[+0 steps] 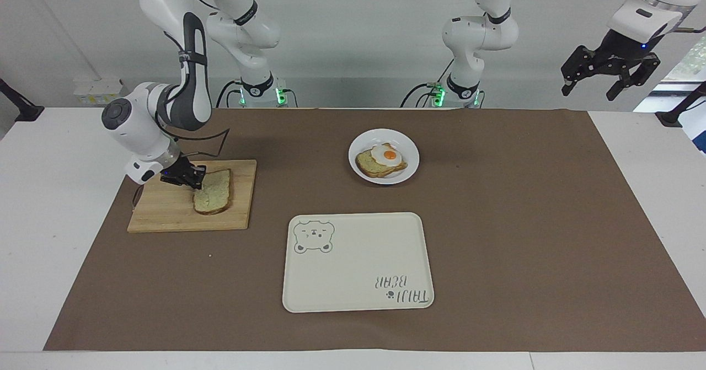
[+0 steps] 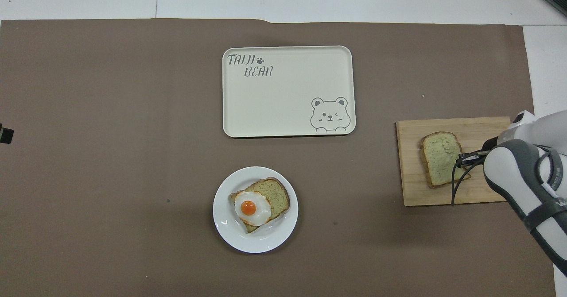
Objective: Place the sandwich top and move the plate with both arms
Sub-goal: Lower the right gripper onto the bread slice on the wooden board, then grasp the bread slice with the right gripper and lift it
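1. Two arms: right claw (image 1: 194,181) is down at the cutting board (image 1: 165,215), clenched on the edge of the sandwich top (image 1: 214,192) at the side toward the right arm's end of the counter; the slice lies on the board.
2. Left claw (image 1: 606,80) hangs released, high off the left arm's end of the counter (image 1: 634,155); that arm waits.
3. Step in hand, as I judge it: lifting the top slice off the board.
4. To do it well: raise straight up first so the slice clears the board, keep it level, since soft bread held by one edge may droop or tear.
5. Then carry it over the plate (image 1: 358,170) and line the crust up with the egg slice (image 1: 370,165) before lowering.
6. Set down gently; the fried egg (image 1: 385,154) sits off-centre and may slide.
7. Plate sits mid-counter, nearer the robots than the tray (image 1: 358,248), well apart from the board.
8. Counts: two bread slices, one egg, one plate, one tray, one board, two claws.
9. Plate move not yet begun.
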`<move>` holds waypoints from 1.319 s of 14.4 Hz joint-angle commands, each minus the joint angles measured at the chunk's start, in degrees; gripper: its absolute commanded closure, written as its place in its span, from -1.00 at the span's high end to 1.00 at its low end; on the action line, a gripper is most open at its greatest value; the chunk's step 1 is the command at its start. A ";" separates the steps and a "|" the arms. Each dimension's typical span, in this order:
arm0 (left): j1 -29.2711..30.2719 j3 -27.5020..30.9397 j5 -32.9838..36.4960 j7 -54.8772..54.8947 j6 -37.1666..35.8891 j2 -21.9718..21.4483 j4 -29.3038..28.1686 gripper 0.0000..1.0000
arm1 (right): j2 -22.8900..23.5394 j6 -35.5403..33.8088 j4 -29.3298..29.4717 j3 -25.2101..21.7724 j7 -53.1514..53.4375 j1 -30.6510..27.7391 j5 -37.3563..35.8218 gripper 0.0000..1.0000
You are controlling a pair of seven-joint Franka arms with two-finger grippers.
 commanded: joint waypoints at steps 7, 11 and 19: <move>0.12 -0.37 -0.65 -0.30 -1.06 -0.58 -0.12 1.00 | -1.14 -12.29 11.49 0.45 -2.51 -0.76 5.17 -1.00; 0.12 -0.28 -0.65 -0.30 -1.23 -0.58 -0.12 1.00 | -1.14 -16.07 15.62 0.45 -2.60 -0.76 9.47 -1.00; 0.38 -0.37 -0.65 -0.39 -1.23 -0.58 -0.12 1.00 | -2.02 -19.60 16.33 0.45 -3.21 -1.11 16.68 -1.00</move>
